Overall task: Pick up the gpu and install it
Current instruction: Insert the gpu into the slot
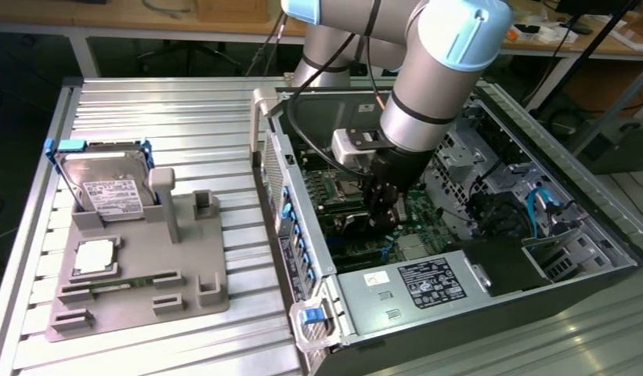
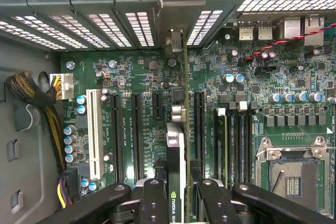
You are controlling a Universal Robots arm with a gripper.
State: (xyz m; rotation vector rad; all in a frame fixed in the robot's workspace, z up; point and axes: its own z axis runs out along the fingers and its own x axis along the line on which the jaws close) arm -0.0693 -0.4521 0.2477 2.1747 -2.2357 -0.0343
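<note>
**Silver arm holds the card inside the open computer case**

Ribbed aluminium forms the bench (image 1: 143, 110), which carries the computer case and a grey holder in the exterior view. On the exterior view's right lies the open computer case (image 1: 572, 258), its side off and its green circuit board (image 2: 142, 66) exposed. The silver robot arm (image 1: 436, 86) with pale blue joint caps reaches down into the case from above.

On the exterior view's left sits the grey holder (image 1: 143, 274) with upright posts and slots. A hard drive (image 1: 110, 188) with a white label stands in a blue frame at the holder's far end, and a narrow green memory stick (image 1: 123, 283) lies in a slot near the front.

Deep in the case, the gripper (image 1: 382, 205) hangs low over the board. In the wrist view the gripper (image 2: 177, 203) is narrowed onto the gpu (image 2: 175, 150), its black fingers (image 2: 153, 203) pressed to either side of the card. The card stands on edge, seen from above as a thin strip, running between the long black slots (image 2: 135, 135) toward the metal grille at the case's back wall (image 2: 173, 3), where its bracket end reaches the vented slot covers. Whether its lower edge is seated in a slot cannot be told.
</note>
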